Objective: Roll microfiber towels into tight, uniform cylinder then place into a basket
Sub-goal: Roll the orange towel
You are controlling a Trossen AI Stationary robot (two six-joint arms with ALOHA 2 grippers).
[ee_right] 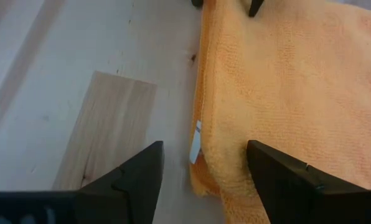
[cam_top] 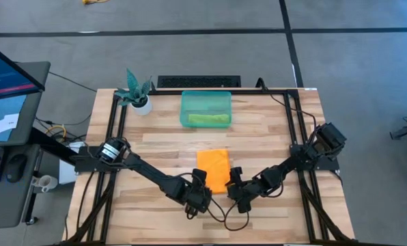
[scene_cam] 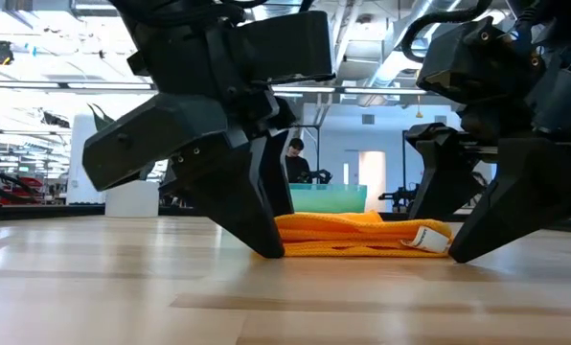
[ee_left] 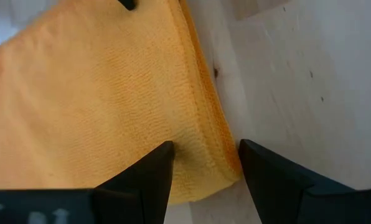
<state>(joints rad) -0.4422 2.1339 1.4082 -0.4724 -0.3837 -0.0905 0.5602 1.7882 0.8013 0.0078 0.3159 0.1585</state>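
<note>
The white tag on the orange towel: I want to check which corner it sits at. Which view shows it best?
The right wrist view: the white tag hangs off the orange towel's edge between that gripper's open fingers. The low view shows it face-on; the high and left wrist views don't show it.

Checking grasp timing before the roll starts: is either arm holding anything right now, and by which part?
Nothing is held. Both jaws stand open, straddling the near corners of the folded orange microfiber towel lying flat on the wooden table.

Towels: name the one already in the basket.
The lime green towel, lying in the teal basket; the orange towel is folded flat on the table.
</note>
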